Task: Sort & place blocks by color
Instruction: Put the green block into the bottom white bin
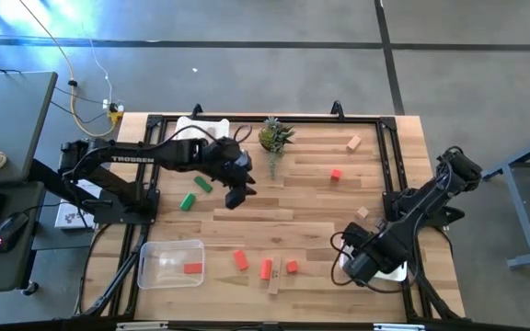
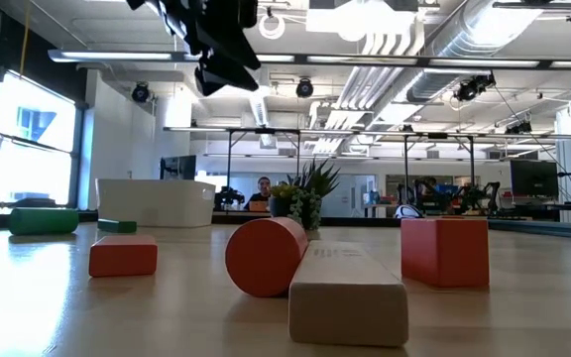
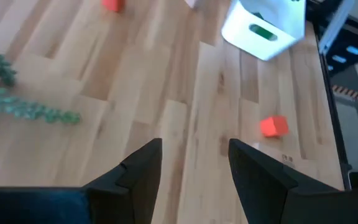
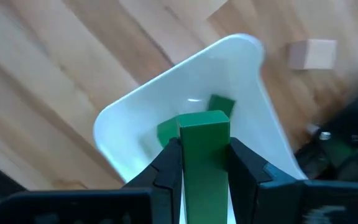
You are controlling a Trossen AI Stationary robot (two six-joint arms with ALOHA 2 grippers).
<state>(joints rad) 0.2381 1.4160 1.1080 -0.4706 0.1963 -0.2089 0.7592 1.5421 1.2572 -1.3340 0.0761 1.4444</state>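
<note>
Directly above the white bin (image 4: 185, 118), the right end effector (image 4: 202, 163) clamps a green block (image 4: 204, 155); released askew, it could bounce out. The left end effector (image 3: 191, 174) hangs open, empty.

Green bar block (image 4: 204, 165) upright, clamped between right end effector (image 4: 205, 163) fingers above white bin (image 4: 135, 118) at table's front right corner; two more green blocks (image 4: 221, 104) lie inside bin. Two green blocks (image 1: 188, 201) on table's left half. Red-orange blocks (image 1: 266, 268) and tan bar (image 1: 275, 281) along front edge, one red-orange (image 1: 192, 268) in clear bin. Red-orange cube (image 1: 336, 174) and tan blocks (image 1: 353, 142) toward back right.
</note>
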